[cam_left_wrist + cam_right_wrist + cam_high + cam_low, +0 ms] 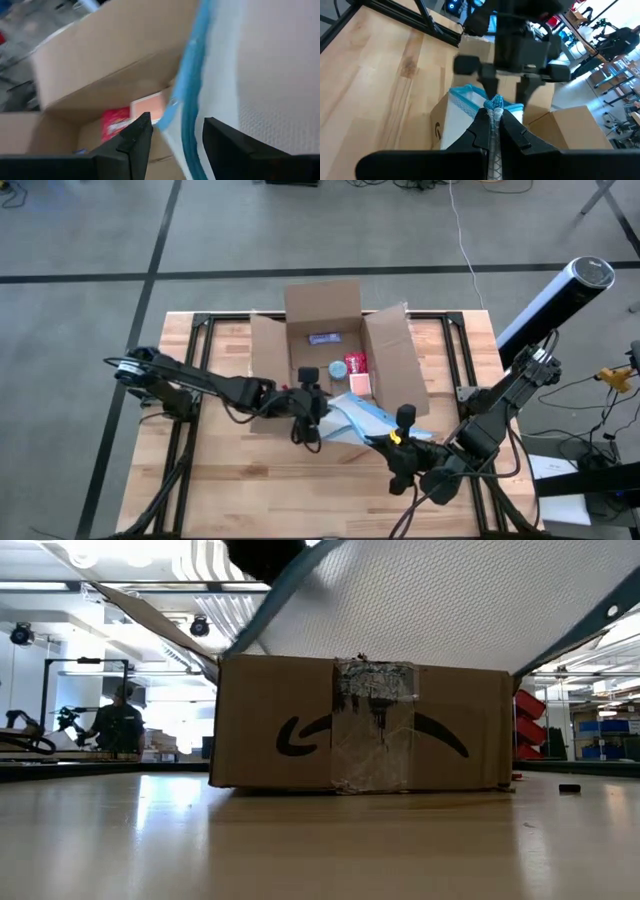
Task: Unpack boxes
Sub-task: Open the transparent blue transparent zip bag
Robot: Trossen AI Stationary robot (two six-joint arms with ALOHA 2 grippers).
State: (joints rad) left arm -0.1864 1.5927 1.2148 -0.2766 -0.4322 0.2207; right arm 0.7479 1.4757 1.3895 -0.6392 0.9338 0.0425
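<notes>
The box (pixel 330 355) stands open in the middle of the desk (pixel 230 480). The right pincer (pixel 493 117) is closed on the pouch (pixel 365 420), lifted at the box's near side. The left pincer (pixel 172 140) is open around its blue edge. Small items remain inside.

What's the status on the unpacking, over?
Right end effector shut on white blue-edged plastic pouch. Left end effector open around pouch edge. Open brown cardboard box holds small items. Nothing blocking.

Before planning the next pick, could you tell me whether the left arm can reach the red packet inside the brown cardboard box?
Probably not yet: the white, blue-edged plastic pouch overhangs the open box beside the left gripper, with the red packet clear of it, farther back.
</notes>
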